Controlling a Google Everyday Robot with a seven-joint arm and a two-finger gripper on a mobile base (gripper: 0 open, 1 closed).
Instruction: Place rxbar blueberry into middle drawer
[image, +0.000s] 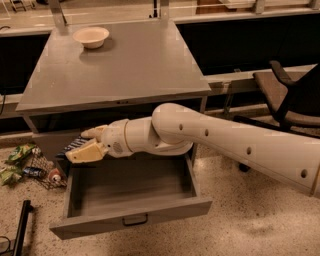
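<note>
One hand (77, 146) clasping rxbar blueberry (71, 145), over open middle drawer (135, 218) — back-left corner

Gripper (77, 145) sits at the open drawer's (100, 226) left rear corner. Its fingers clamp the snack bar (69, 148) and cover part of it. Wrapper print too small to read. The arm (225, 142) hides the cabinet front above the drawer and the drawer's back edge, and its base runs off the right edge. The chair (290, 100) is cut by the right edge. The floor litter (22, 162) at left is blurred, but green bags are identifiable.
</note>
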